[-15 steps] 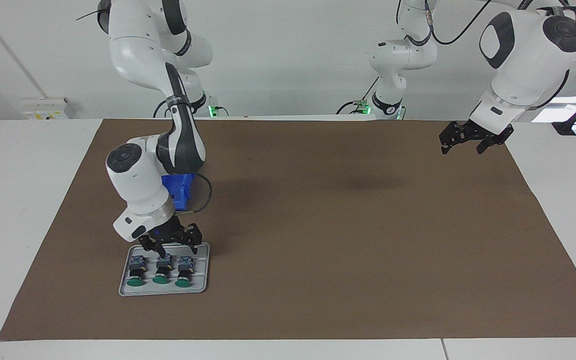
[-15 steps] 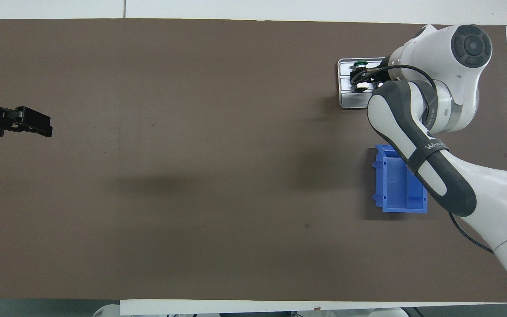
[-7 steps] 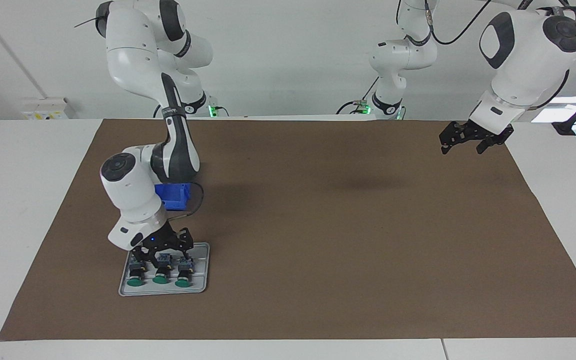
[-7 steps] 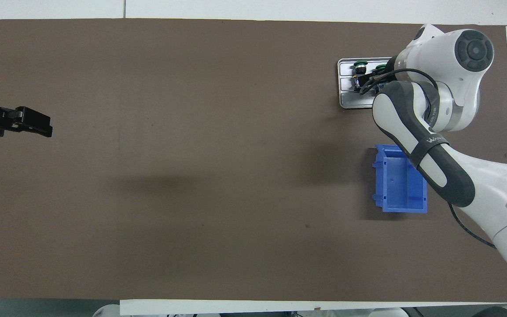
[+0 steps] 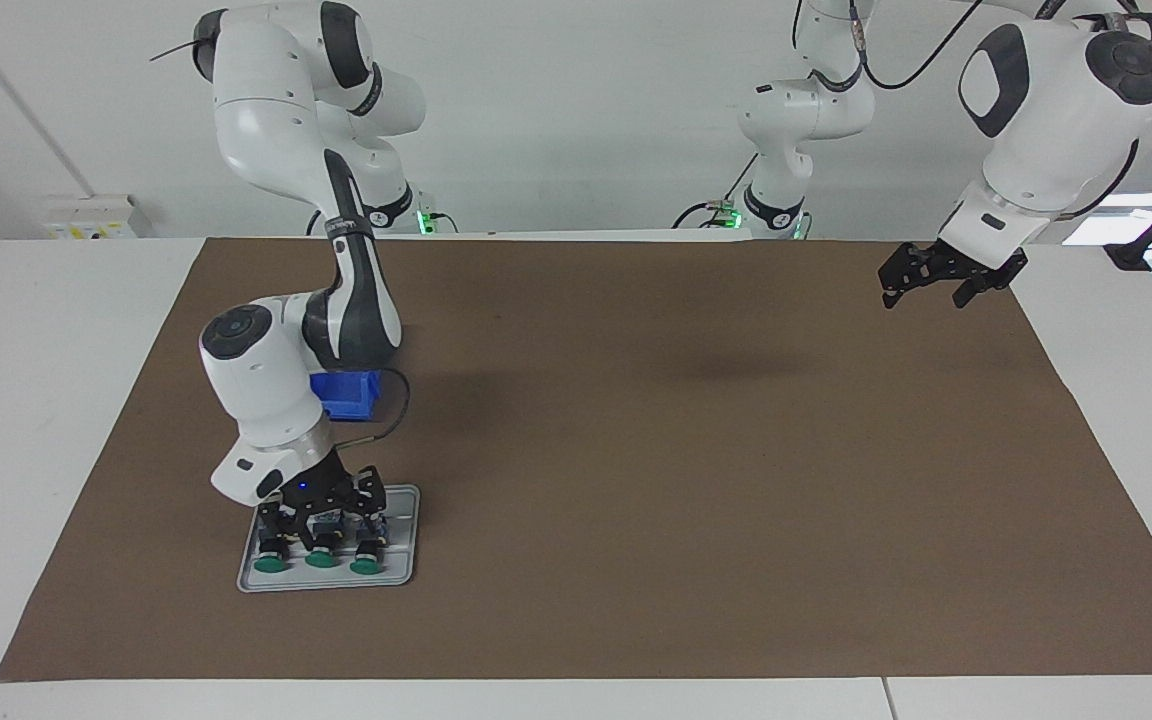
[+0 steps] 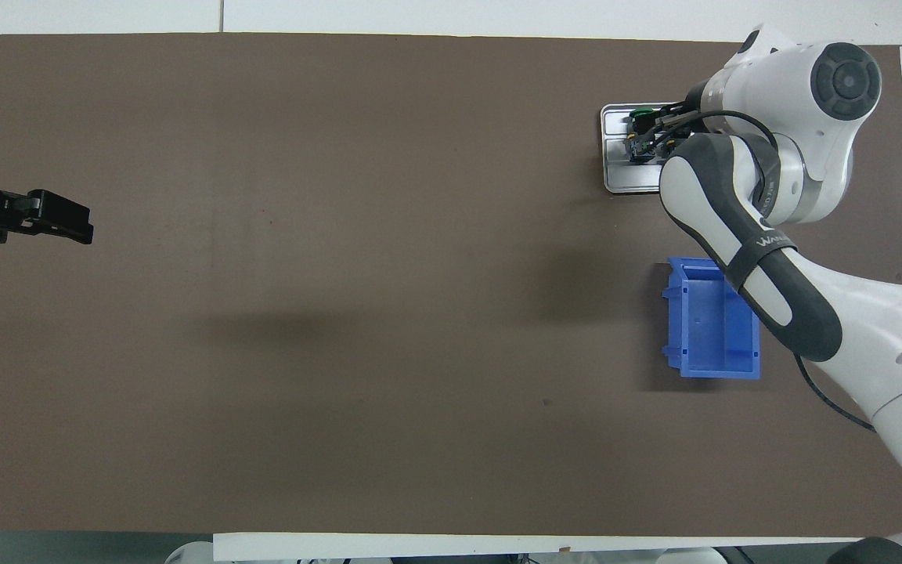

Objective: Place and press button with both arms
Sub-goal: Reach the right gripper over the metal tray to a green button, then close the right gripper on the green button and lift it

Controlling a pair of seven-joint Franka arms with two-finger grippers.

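Note:
Three buttons with green caps lie side by side in a small grey tray (image 5: 398, 577) at the right arm's end of the table: one button (image 5: 269, 565) at the tray's outer side, the middle button (image 5: 321, 560), and a third button (image 5: 366, 566). My right gripper (image 5: 322, 522) is down in the tray on the black bodies of the buttons, centred on the middle one. From overhead the right gripper (image 6: 649, 139) and its wrist cover most of the tray (image 6: 625, 182); one green cap (image 6: 640, 114) shows. My left gripper (image 5: 926, 290) hangs open over the mat's edge at the left arm's end, also seen as the left gripper (image 6: 67, 223).
A blue bin (image 5: 346, 396) stands on the brown mat (image 5: 656, 450), nearer to the robots than the tray and partly hidden by the right arm; the overhead view shows the blue bin (image 6: 713, 329) with nothing in it.
The right gripper has moved a little sideways at the buttons, and its wrist has turned a little. The left arm has stayed still.

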